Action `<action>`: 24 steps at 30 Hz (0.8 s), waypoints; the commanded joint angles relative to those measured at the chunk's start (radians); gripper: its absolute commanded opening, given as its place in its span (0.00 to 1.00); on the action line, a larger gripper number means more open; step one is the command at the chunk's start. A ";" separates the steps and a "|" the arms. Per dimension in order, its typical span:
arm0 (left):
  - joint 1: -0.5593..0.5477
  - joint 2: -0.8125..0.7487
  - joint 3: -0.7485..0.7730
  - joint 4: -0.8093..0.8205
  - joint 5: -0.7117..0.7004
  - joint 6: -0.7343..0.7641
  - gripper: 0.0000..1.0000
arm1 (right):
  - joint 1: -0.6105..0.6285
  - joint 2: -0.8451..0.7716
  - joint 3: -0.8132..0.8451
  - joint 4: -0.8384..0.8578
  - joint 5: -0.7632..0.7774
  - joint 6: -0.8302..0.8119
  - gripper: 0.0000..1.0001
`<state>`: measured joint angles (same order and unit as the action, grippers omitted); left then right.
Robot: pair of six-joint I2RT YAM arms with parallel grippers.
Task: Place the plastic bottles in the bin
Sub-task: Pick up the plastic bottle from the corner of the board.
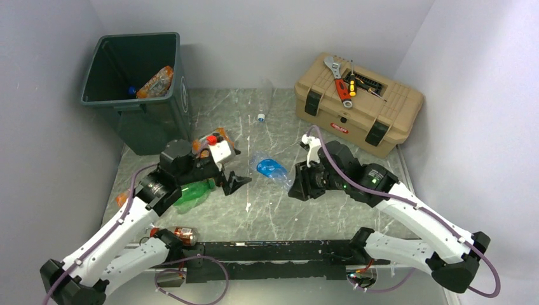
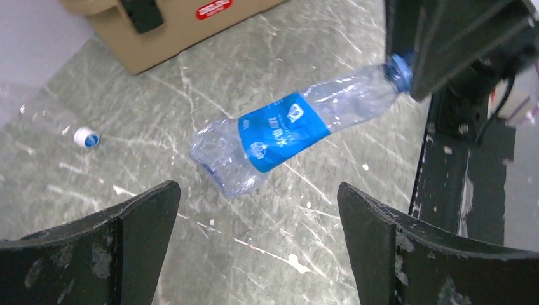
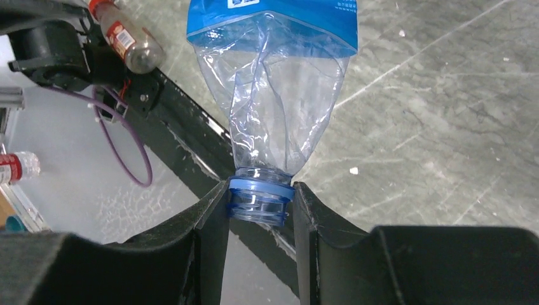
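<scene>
A crushed clear bottle with a blue label (image 1: pixel 270 168) (image 2: pixel 286 130) (image 3: pixel 279 95) is held up above mid-table. My right gripper (image 3: pixel 259 190) (image 1: pixel 294 182) is shut on its blue-ringed neck, which has no cap. My left gripper (image 2: pixel 257 197) (image 1: pixel 232 182) stands open and empty just short of the bottle's base. The dark green bin (image 1: pixel 130 121) stands at the far left with an orange bottle (image 1: pixel 156 81) inside. A green bottle (image 1: pixel 198 190) lies under my left arm. An orange bottle (image 1: pixel 213 137) lies behind my left wrist. A red-labelled bottle (image 1: pixel 184 235) (image 3: pixel 130 41) rests near the left base.
The tan toolbox (image 1: pixel 368 117) with a wrench and screwdrivers on its lid stands at the far right. A clear bottle with a white cap (image 1: pixel 261 116) (image 2: pixel 86 137) lies at the back middle. A black rail (image 1: pixel 279 251) runs along the near edge.
</scene>
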<state>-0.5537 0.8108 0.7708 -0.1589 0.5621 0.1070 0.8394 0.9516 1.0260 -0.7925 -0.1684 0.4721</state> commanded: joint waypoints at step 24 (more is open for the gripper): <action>-0.466 0.318 0.234 -0.226 -0.352 0.742 0.87 | 0.002 0.089 0.207 -0.169 -0.166 -0.148 0.00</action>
<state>-1.0077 1.1240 0.9855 -0.4526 0.2192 0.8364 0.8394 1.0332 1.1858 -0.9672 -0.3027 0.3431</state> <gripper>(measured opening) 0.930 0.403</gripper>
